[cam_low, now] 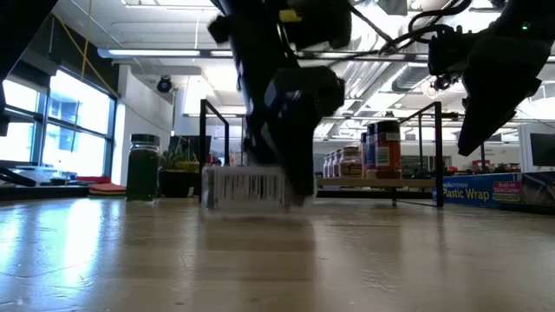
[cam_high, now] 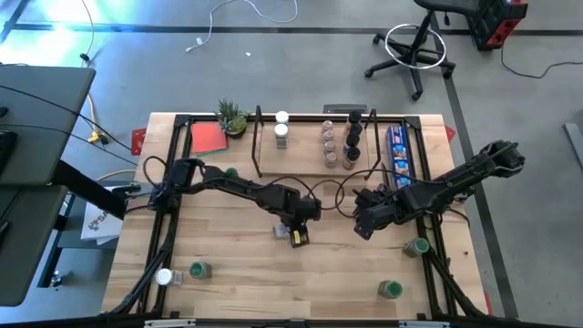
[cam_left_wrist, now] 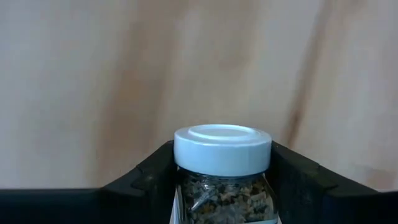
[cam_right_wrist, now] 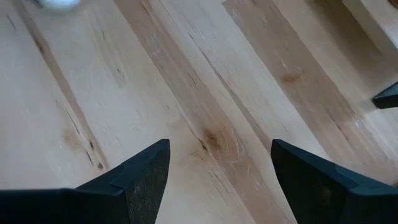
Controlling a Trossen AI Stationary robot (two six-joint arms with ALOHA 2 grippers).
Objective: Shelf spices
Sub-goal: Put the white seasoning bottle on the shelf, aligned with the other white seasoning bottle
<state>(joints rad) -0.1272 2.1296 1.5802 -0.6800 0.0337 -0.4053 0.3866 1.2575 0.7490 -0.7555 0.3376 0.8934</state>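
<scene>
A spice jar (cam_left_wrist: 222, 186) with a white cap and dark flaky contents is at the table's middle, between the fingers of my left gripper (cam_high: 291, 232), which is shut on it. In the low view its barcode label (cam_low: 247, 186) sits low on the table under the dark gripper; the jar seems to lie on its side. My right gripper (cam_right_wrist: 217, 180) hangs open over bare wood to the right of the middle (cam_high: 366, 221), with nothing between its fingers. The shelf (cam_high: 319, 166) stands at the far edge and bears several jars (cam_high: 330, 137). My left gripper pinches the jar between its two fingers, just under the white cap (cam_left_wrist: 222, 149), one finger (cam_left_wrist: 152, 177) on each side. The fingers come steeply from above. In the low view the jar's label side shows low near the tabletop.
Loose jars stand near the front: green-capped ones (cam_high: 199, 270) (cam_high: 392, 289) (cam_high: 417, 246) and a white-capped one (cam_high: 164, 277). A long blue box (cam_high: 398, 150) lies right of the shelf; a small plant (cam_high: 232, 117) and a red sheet (cam_high: 208, 137) lie at the far left.
</scene>
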